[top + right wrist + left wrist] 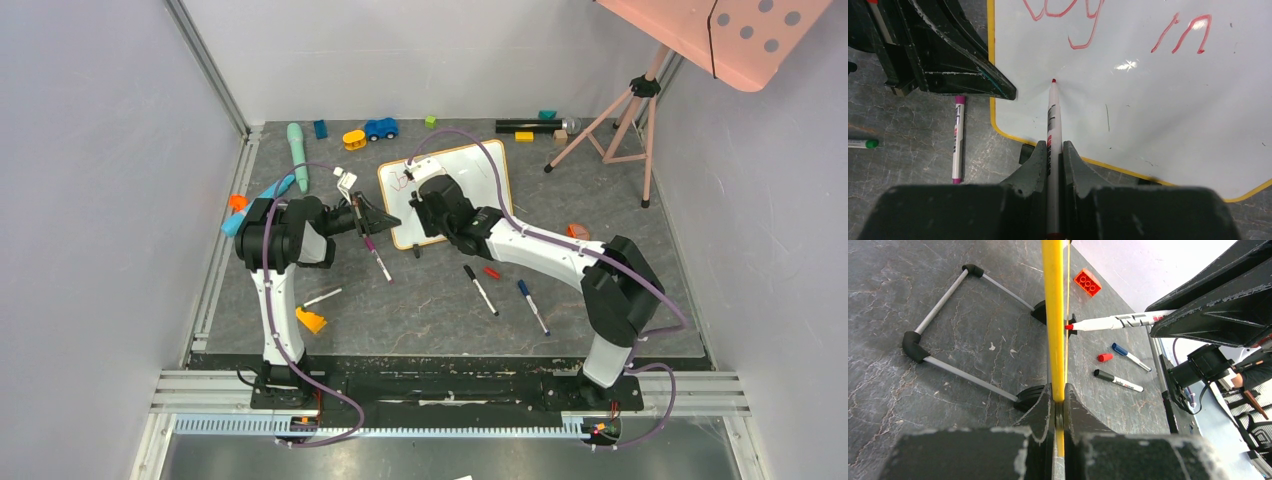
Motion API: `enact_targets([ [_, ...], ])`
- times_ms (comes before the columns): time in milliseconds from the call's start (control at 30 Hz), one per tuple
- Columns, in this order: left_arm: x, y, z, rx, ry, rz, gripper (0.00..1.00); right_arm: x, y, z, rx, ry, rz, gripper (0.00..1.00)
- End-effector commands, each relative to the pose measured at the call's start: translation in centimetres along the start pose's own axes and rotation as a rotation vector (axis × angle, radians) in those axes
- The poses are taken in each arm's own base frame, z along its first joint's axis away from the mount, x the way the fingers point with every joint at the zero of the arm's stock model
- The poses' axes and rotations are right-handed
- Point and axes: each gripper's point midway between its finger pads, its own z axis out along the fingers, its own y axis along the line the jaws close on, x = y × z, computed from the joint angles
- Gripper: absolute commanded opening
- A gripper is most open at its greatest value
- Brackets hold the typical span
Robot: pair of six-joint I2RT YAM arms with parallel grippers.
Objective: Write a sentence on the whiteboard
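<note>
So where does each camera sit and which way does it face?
Top external: above, behind the bases, looking down on the table; both arms show.
Left wrist: on the left arm, looking along the left jaws, shut on the whiteboard edge.
Right wrist: on the right arm, looking along the right jaws, shut on a marker, onto the whiteboard.
Shared: both wrist views show that marker, the whiteboard and the other arm's jaws.

Grey marbled worktop (430, 310); whiteboard (470, 175) stands near its middle; nearer lie a black marker (480, 290), blue marker (533, 306) and red cap (491, 272); purple marker (378, 258) to their left; toy car (381, 128) at the far edge; tripod (645, 87) far right.
</note>
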Motion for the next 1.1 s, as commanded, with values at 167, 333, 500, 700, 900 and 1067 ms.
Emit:
enact_targets([
  [167, 3.0, -0.8, -0.3, 0.090, 0.088, 0.077, 0.02, -1.8, 0.4, 0.5, -0.006, -0.034, 0.001, 0.00],
  [333, 3.0, -0.8, -0.3, 0.091, 0.088, 0.077, 0.02, -0.9, 0.7, 0.6, -0.029, -0.010, -0.006, 0.00],
  [500, 3.0, -0.8, -0.3, 0.090, 0.087, 0.075, 0.02, 0.2, 0.9, 0.4, -0.043, 0.015, -0.009, 0.00],
  [700, 3.0, -0.8, -0.3, 0.089, 0.087, 0.073, 0.02, 0.6, 0.8, 0.3, -0.039, 0.033, -0.015, 0.00],
  [900, 3.0, -0.8, -0.3, 0.088, 0.087, 0.072, 0.02, 1.4, 0.7, 0.2, -0.036, 0.061, -0.025, 0.00],
  [1067, 3.0, -0.7, -0.3, 0.088, 0.086, 0.072, 0.02, 1.2, -0.5, 0.1, 0.024, 0.054, -0.022, 0.00],
])
